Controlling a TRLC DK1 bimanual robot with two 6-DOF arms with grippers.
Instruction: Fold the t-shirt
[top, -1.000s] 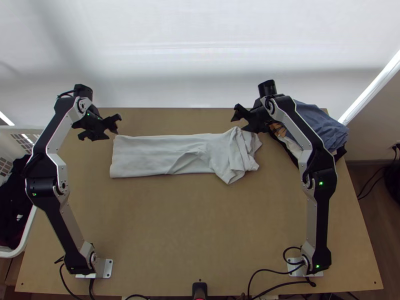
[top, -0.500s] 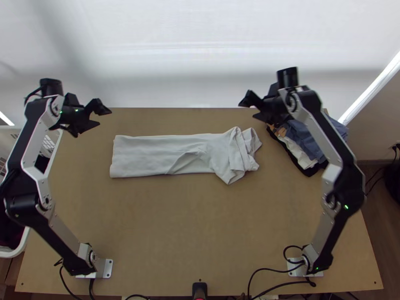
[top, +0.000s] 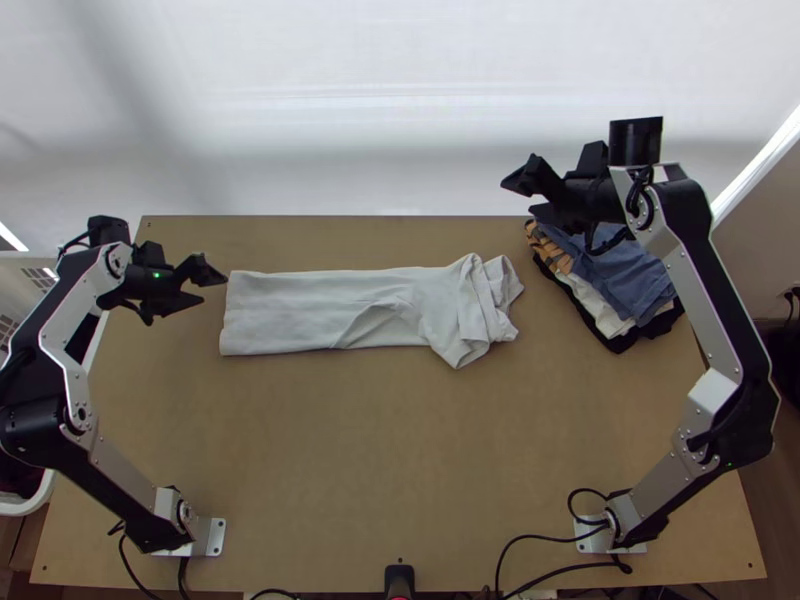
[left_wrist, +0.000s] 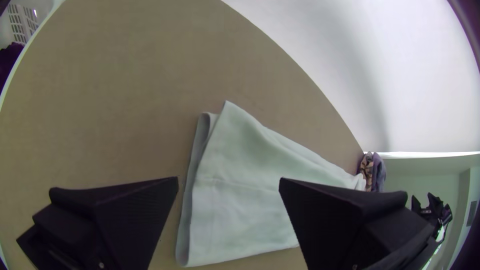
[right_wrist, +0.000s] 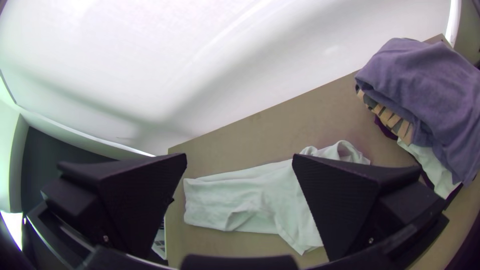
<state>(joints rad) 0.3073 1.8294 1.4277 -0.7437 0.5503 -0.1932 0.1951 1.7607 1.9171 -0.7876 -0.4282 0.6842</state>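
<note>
Top view showed the t-shirt (top: 320, 310) on the table (top: 350, 450), a long folded strip bunched at the end nearer the clothes pile (top: 625, 280). The left tool (top: 213, 286), spread open, was near the strip's other end; the right tool (top: 518, 198), also spread, was near the pile

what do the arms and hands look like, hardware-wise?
Left arm and right arm: silver-grey links, black joints, silver base plates, black cables around the bases. Left hand and right hand: black, two wide, wedge-shaped fingers each.
</note>
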